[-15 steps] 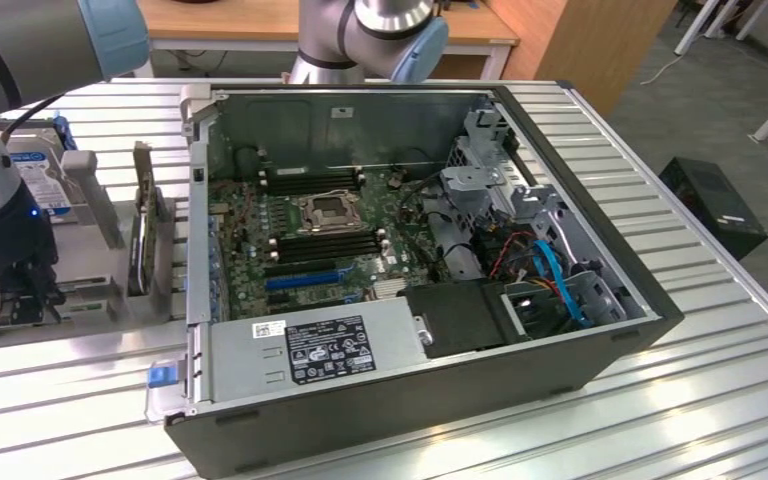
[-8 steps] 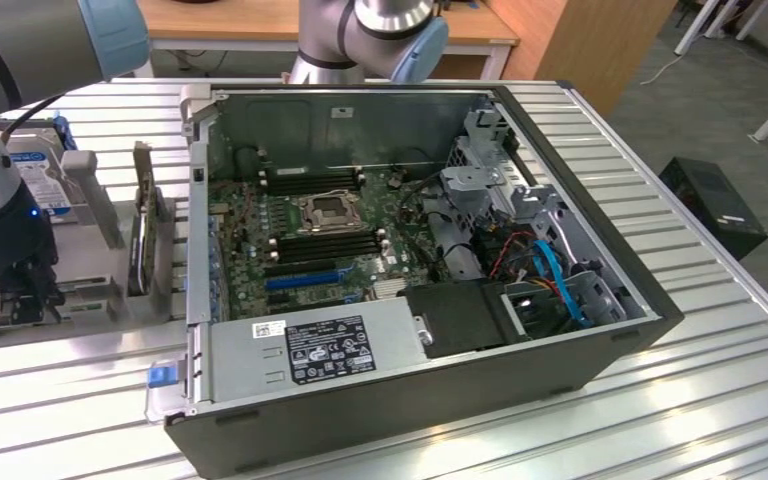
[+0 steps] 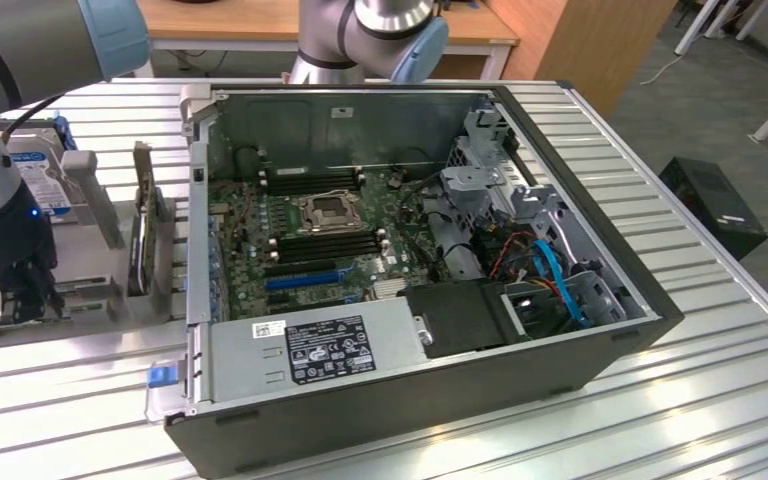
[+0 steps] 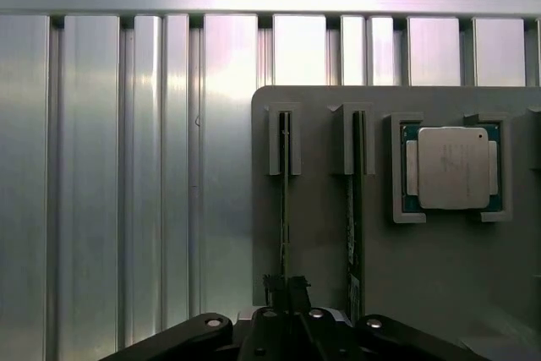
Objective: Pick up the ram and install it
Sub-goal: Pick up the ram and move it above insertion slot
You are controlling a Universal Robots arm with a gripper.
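The ram (image 4: 286, 200) is a thin green stick standing on edge in a slot of the grey holder (image 4: 321, 234). My gripper (image 4: 287, 283) sits straddling one end of it, one side of the gripper on each face of the stick. A second stick (image 4: 355, 209) stands in the neighbouring slot, outside the gripper. In the exterior view my gripper (image 3: 17, 295) hangs low over that holder (image 3: 91, 290) at the exterior view's left, beside the open computer case (image 3: 424, 400). The black memory slots (image 3: 324, 245) lie on the motherboard inside the case.
A processor chip (image 4: 452, 166) lies in a pocket of the holder beside the sticks. An upright card with a metal bracket (image 3: 151, 235) and a blue-labelled drive (image 3: 31, 170) stand near the holder. The ribbed metal table (image 4: 127, 166) surrounds everything. Cables and a drive cage crowd the case's right side.
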